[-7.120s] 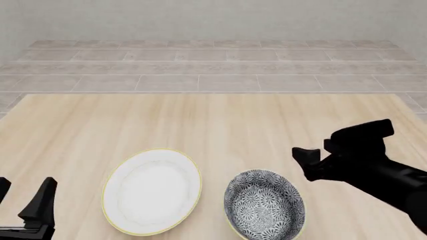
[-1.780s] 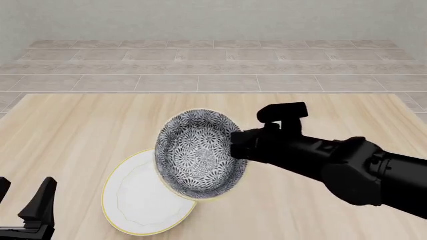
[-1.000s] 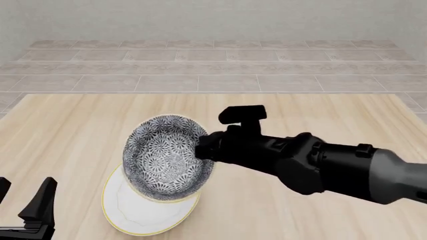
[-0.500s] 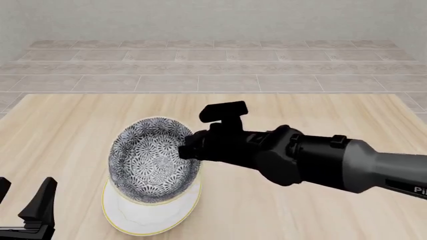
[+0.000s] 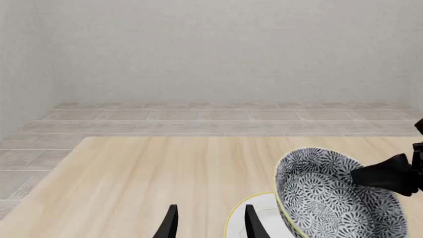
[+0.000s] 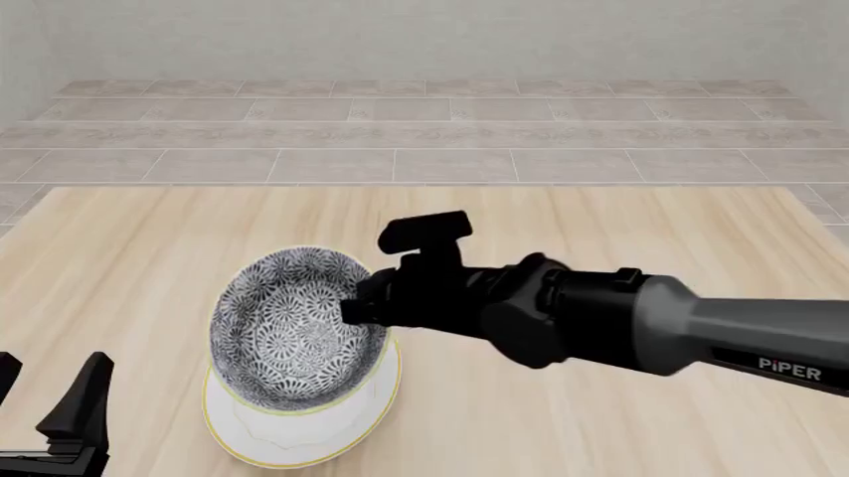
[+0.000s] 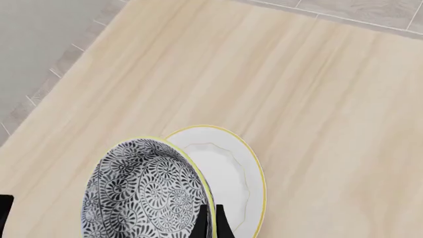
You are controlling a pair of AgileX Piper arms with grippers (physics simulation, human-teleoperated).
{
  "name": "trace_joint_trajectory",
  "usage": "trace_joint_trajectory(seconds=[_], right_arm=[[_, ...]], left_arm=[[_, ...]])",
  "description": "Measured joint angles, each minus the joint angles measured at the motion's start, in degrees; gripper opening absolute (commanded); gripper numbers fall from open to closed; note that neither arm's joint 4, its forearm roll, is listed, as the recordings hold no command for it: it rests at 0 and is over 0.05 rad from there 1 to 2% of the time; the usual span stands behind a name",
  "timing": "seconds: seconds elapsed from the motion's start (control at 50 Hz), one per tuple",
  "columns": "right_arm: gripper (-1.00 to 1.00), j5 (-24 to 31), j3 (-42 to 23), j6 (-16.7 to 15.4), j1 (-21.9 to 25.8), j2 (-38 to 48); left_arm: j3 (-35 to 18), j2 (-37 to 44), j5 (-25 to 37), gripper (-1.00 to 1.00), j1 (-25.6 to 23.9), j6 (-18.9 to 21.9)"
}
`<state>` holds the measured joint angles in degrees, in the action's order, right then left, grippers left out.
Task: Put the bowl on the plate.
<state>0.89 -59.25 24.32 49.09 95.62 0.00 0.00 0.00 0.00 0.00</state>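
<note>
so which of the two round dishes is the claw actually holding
The patterned grey bowl, pinched at its rim by the right claw and tilted over the plate. The plain white plate lies flat on the table, ungripped.

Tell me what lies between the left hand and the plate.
Only bare table, seen in the front view: the left hand sits apart from the plate.

Pale wooden table [image 6: 558, 219], grey tiled floor [image 6: 424, 139], plain wall [image 6: 424, 40].

Bowl [image 6: 294, 326] tilted above plate [image 6: 348, 431], right pincer [image 6: 369, 304] at its right rim.
</note>
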Motion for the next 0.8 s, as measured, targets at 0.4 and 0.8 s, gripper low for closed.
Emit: trace_joint_trajectory(seconds=[0.4, 0.8], right_arm=[[-1.00, -0.5, -0.8, 0.4, -0.2, 2.6], [-1.00, -1.0, -2.0, 0.7, -0.6, 5.1]], left_arm=[[0.0, 0.0, 0.0, 1.00, 0.0, 0.0], [0.0, 0.0, 0.0, 1.00, 0.0, 0.0]])
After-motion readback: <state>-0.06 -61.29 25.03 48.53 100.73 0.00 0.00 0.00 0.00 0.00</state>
